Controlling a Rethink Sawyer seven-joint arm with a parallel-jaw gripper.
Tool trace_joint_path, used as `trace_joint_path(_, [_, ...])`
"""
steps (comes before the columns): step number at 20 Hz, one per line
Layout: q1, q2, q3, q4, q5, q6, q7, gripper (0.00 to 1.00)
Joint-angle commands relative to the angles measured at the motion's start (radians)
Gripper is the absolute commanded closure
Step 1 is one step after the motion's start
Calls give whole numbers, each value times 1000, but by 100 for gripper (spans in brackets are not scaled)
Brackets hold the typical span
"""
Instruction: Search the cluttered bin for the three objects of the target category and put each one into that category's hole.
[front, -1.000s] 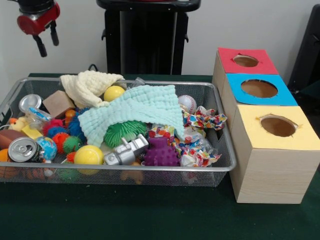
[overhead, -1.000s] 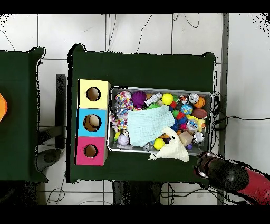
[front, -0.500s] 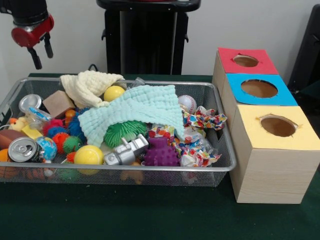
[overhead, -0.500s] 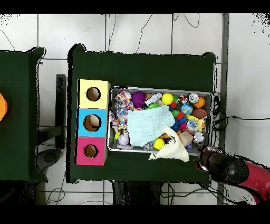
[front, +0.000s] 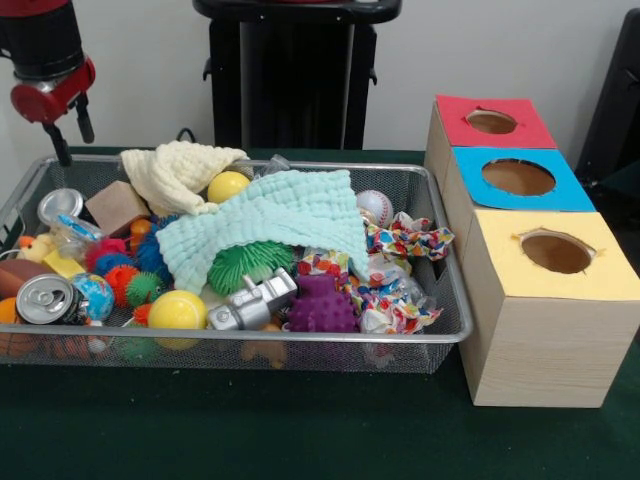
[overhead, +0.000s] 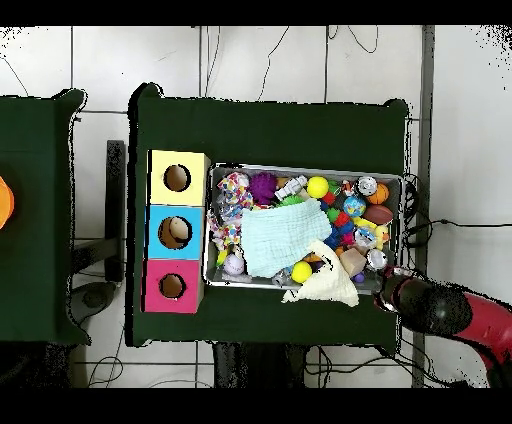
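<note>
sinking toward the silver wire mesh bin's corner, the red and black fingers hang apart and empty; searching begins.

Bin contents partly buried; arm cropped at frame edge.

Mint cloth covers the bin's middle, hiding most of the green spiky ball. Cream cloth drapes over the back rim, left of the middle, half-covering a yellow ball. Arm cut off at the top edge in front view. Items seen through the mesh front wall are too indistinct to identify.
</note>
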Motion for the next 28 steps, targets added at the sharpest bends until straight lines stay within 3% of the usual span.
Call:
trace_joint_path(1, [-25, 105, 104, -159, -91, 146, -270, 0])
trace_joint_path(10, [-33, 161, 133, -245, -109, 244, -330, 0])
trace_joint_path(23, [-38, 277, 163, -404, -139, 311, -416, 0])
trace_joint_path(28, [-42, 281, 166, -426, -133, 344, -431, 0])
